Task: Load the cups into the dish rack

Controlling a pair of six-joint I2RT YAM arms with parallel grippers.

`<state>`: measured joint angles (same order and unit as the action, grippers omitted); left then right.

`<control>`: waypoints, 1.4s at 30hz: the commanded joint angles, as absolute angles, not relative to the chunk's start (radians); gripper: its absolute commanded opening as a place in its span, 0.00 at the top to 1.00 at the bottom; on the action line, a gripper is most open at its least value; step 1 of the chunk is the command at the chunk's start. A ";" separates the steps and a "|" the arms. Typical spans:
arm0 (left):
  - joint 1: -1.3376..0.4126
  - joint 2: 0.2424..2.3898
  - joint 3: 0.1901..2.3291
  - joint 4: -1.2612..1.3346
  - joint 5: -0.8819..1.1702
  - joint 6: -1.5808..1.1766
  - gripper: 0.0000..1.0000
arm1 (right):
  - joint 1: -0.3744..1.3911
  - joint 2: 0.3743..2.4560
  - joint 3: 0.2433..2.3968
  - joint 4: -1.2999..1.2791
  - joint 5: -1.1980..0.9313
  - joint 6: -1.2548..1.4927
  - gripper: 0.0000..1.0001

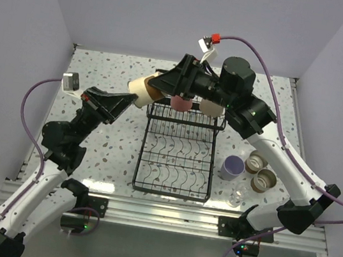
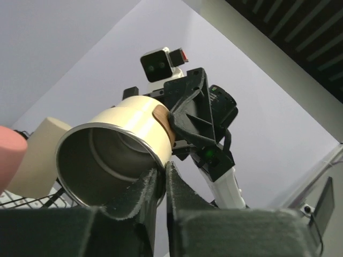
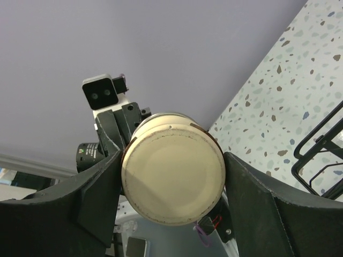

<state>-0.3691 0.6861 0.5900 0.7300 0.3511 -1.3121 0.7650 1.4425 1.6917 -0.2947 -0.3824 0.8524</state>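
Nearest the arm bases, on the speckled table (image 1: 90,155) at the right, stand a tiny clear glass (image 1: 237,195), two short tan-brown cups (image 1: 258,161), and a lavender cup (image 1: 231,168). None of these is loaded.

Just left of them sits the black wire dish rack (image 1: 175,168), its lower tines bare. A pink cup (image 1: 180,103) and a pale cup (image 1: 210,107) rest in its raised far basket.

Beyond that, the tall beige cup (image 1: 140,88) hangs on its side in the air, over the rack's far left corner. The left gripper (image 2: 162,174) is clamped on the rim, one finger inside and one outside. The right gripper (image 3: 172,171) has its jaws spread around the cup's base, hard against its wall. Whether they press it yet cannot be told.

The risk is a dropped handover. If the left gripper lets go before the right grips firmly, the cup could fall onto the rack or the cups in the basket. The thin rim hold could also let it twist.

The cup is cream outside, with a flat, scuffed base and a shiny metal lining.
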 commanded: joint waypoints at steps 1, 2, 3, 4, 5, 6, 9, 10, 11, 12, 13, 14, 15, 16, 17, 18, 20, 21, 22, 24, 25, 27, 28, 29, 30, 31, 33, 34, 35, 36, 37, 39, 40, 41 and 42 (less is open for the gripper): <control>-0.368 0.680 0.664 0.518 0.285 -1.226 0.80 | 0.782 1.448 1.730 -0.277 -0.400 0.848 0.96; -0.368 0.675 0.681 0.473 0.279 -1.209 0.75 | 0.782 1.453 1.741 -0.308 -0.378 0.838 1.00; -0.368 0.673 0.721 0.421 0.273 -1.172 0.63 | 0.784 1.457 1.750 -0.325 -0.367 0.815 1.00; -0.368 0.672 0.744 0.316 0.258 -1.149 0.57 | 0.784 1.459 1.761 -0.340 -0.356 0.802 1.00; -0.368 0.673 0.768 0.269 0.252 -1.122 0.53 | 0.784 1.460 1.781 -0.374 -0.345 0.775 1.00; -0.368 0.675 0.822 0.220 0.247 -1.067 0.44 | 0.782 1.460 1.789 -0.386 -0.322 0.764 1.00; -0.368 0.672 0.920 0.036 0.212 -0.967 0.21 | 0.778 1.450 1.793 -0.403 -0.273 0.727 1.00; -0.368 0.669 0.936 -0.048 0.187 -0.948 0.17 | 0.773 1.450 1.795 -0.406 -0.267 0.721 1.00; -0.368 0.654 0.948 -0.076 0.173 -0.934 0.14 | 0.761 1.453 1.801 -0.411 -0.265 0.713 1.00; -0.368 0.647 0.963 -0.101 0.161 -0.911 0.08 | 0.753 1.456 1.807 -0.414 -0.264 0.709 1.00; -0.368 0.637 0.966 -0.142 0.138 -0.902 0.03 | 0.746 1.471 1.819 -0.428 -0.244 0.698 1.00; -0.368 0.620 0.972 -0.165 0.126 -0.896 0.02 | 0.736 1.482 1.860 -0.474 -0.226 0.663 1.00; -0.368 0.612 0.982 -0.185 0.115 -0.884 0.00 | 0.733 1.494 1.890 -0.503 -0.209 0.638 1.00; -0.368 0.604 0.988 -0.218 0.103 -0.876 0.00 | 0.733 1.532 1.922 -0.530 -0.165 0.609 1.00; -0.368 0.595 0.997 -0.235 0.098 -0.862 0.00 | 0.735 1.552 1.996 -0.595 -0.146 0.556 1.00; -0.368 0.594 1.002 -0.251 0.091 -0.858 0.00 | 0.735 1.581 2.035 -0.629 -0.128 0.529 1.00; -0.368 0.588 1.009 -0.291 0.084 -0.845 0.00 | 0.736 1.653 2.144 -0.710 -0.094 0.456 1.00; -0.368 0.584 1.009 -0.299 0.083 -0.845 0.00 | 0.736 1.670 2.167 -0.728 -0.089 0.439 1.00; -0.368 0.578 1.005 -0.304 0.083 -0.845 0.00 | 0.736 1.696 2.190 -0.745 -0.074 0.425 1.00; -0.368 0.572 0.986 -0.296 0.084 -0.848 0.00 | 0.738 1.709 2.197 -0.749 -0.063 0.391 1.00; -0.368 0.571 0.979 -0.284 0.089 -0.851 0.00 | 0.736 1.715 2.204 -0.750 -0.054 0.381 1.00; -0.367 0.574 0.969 -0.273 0.094 -0.856 0.00 | 0.739 1.741 2.223 -0.758 -0.026 0.351 1.00; -0.368 0.577 0.968 -0.267 0.101 -0.856 0.00 | 0.739 1.750 2.247 -0.762 -0.022 0.342 1.00; -0.368 0.586 0.971 -0.264 0.104 -0.854 0.01 | 0.739 1.762 2.262 -0.773 -0.017 0.325 1.00; -0.368 0.591 0.971 -0.259 0.112 -0.854 0.01 | 0.738 1.787 2.278 -0.776 -0.015 0.319 1.00; -0.368 0.597 0.973 -0.255 0.112 -0.853 0.01 | 0.738 1.798 2.298 -0.779 -0.018 0.315 1.00; -0.368 0.607 0.973 -0.247 0.117 -0.851 0.01 | 0.739 1.825 2.309 -0.772 -0.029 0.310 1.00; -0.368 0.615 0.973 -0.239 0.118 -0.851 0.02 | 0.738 1.836 2.318 -0.772 -0.032 0.311 1.00; -0.368 0.618 0.973 -0.238 0.120 -0.851 0.02 | 0.738 1.845 2.321 -0.772 -0.035 0.313 1.00; -0.368 0.620 0.973 -0.235 0.120 -0.850 0.02 | 0.739 1.853 2.325 -0.773 -0.034 0.314 1.00; -0.368 0.626 0.973 -0.233 0.123 -0.850 0.02 | 0.742 1.868 2.330 -0.775 -0.032 0.313 1.00; -0.368 0.627 0.969 -0.233 0.123 -0.847 0.02 | 0.745 1.879 2.330 -0.778 -0.031 0.311 1.00; -0.368 0.627 0.969 -0.233 0.121 -0.847 0.02 | 0.747 1.887 2.330 -0.781 -0.029 0.311 1.00; -0.368 0.627 0.965 -0.233 0.120 -0.845 0.02 | 0.747 1.888 2.329 -0.782 -0.029 0.308 1.00; -0.368 0.626 0.963 -0.232 0.117 -0.845 0.02 | 0.749 1.891 2.326 -0.785 -0.028 0.305 1.00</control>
